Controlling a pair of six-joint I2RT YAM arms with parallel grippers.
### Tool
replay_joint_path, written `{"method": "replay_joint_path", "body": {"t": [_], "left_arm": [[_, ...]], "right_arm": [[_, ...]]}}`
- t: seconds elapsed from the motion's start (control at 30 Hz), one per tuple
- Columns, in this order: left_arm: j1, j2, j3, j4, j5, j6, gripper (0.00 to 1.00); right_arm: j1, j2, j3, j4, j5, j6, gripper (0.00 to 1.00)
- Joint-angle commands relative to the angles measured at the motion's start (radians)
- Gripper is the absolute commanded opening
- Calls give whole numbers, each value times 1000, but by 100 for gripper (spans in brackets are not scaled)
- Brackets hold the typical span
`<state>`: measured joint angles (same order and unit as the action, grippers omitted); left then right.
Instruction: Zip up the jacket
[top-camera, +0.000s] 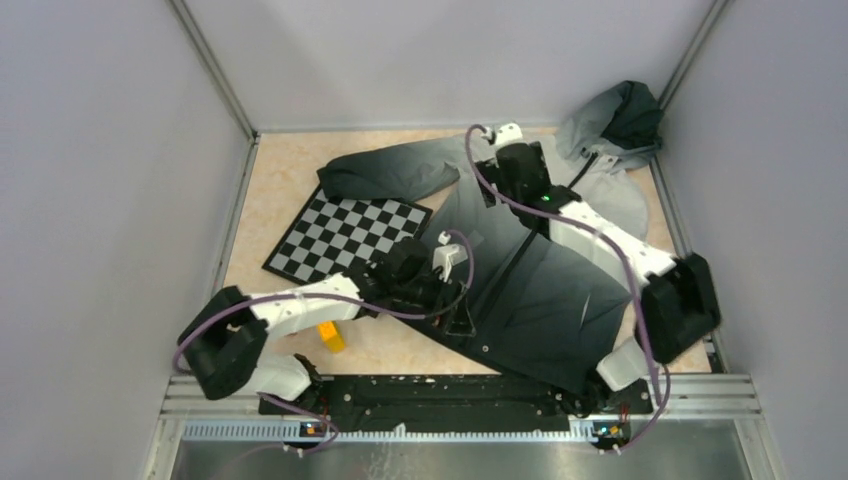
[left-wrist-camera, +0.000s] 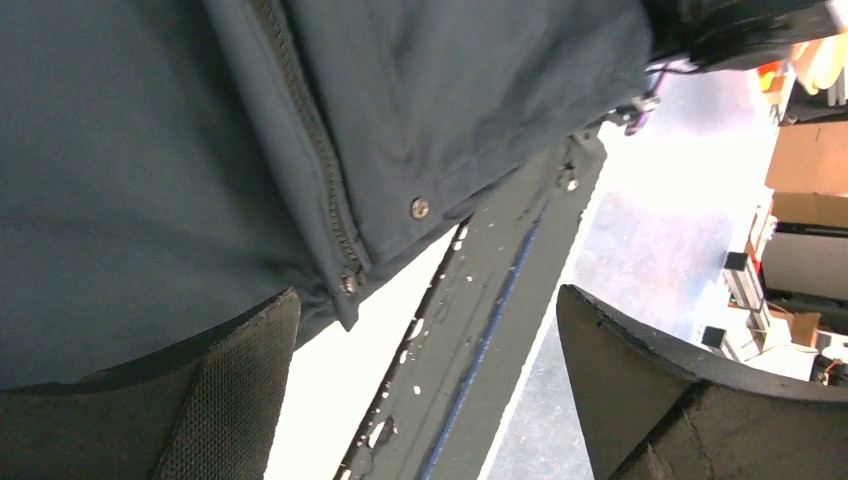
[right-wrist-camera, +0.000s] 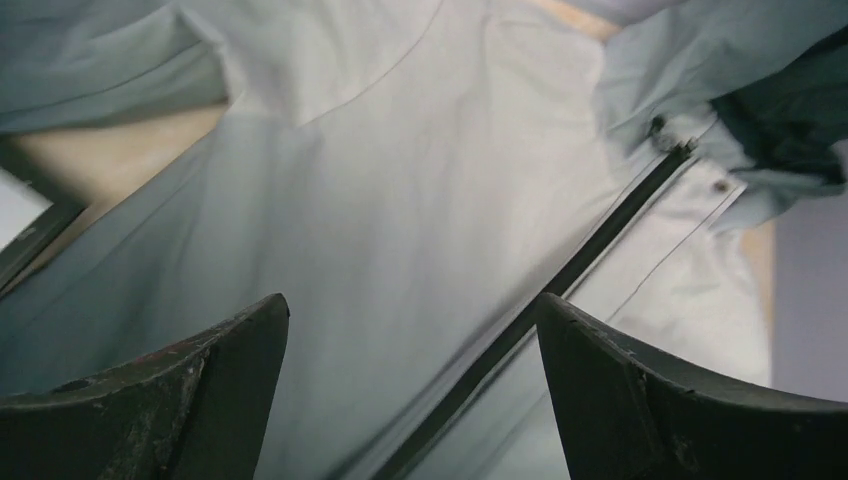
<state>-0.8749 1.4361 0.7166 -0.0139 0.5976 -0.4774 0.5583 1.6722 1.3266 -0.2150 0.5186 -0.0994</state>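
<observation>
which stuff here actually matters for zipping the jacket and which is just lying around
For the job: jacket, its front zipper, left gripper with jaws open, right gripper with jaws open.

Just lying about: checkerboard, small yellow block.

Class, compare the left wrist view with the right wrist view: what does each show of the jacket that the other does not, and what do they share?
Only the left wrist view shows the dark hem end of the jacket, where the zipper teeth finish near a metal snap, with the table's edge rail beyond. Only the right wrist view shows the pale grey upper fabric and the hood with its dark lining. Both show the zipper line and open fingers gripping nothing: the left fingers and the right fingers.
</observation>
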Motion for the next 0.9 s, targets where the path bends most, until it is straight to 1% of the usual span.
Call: {"method": "replay_joint_path", "body": {"t": [0.0, 0.1, 0.17, 0.23, 0.33, 0.53, 0.63, 0.87], "left_arm": [[1, -168, 65, -92, -75, 4, 99], [1, -255, 118, -155, -149, 31, 99], [1, -302, 162, -186, -204, 56, 99], [1, -351, 214, -195, -268, 79, 99], [1, -433, 265, -166, -366, 126, 99], [1, -543, 406, -143, -521, 276, 99], [1, -582, 470, -132, -564, 336, 99], [1, -678, 577, -104, -648, 459, 99]], "right_arm": [[-9, -334, -172, -17, -199, 240, 91], [-10, -538, -246, -34, -223, 287, 91], [-9, -662, -266, -35, -195, 289, 91], [-9, -776, -268, -41, -149, 277, 92], [-9, -899, -223, -76, -86, 253, 92], [-10, -1064, -132, -85, 27, 226, 92], [-9, -1106, -95, -91, 56, 210, 92], [-9, -1185, -67, -74, 68, 163, 92]]}}
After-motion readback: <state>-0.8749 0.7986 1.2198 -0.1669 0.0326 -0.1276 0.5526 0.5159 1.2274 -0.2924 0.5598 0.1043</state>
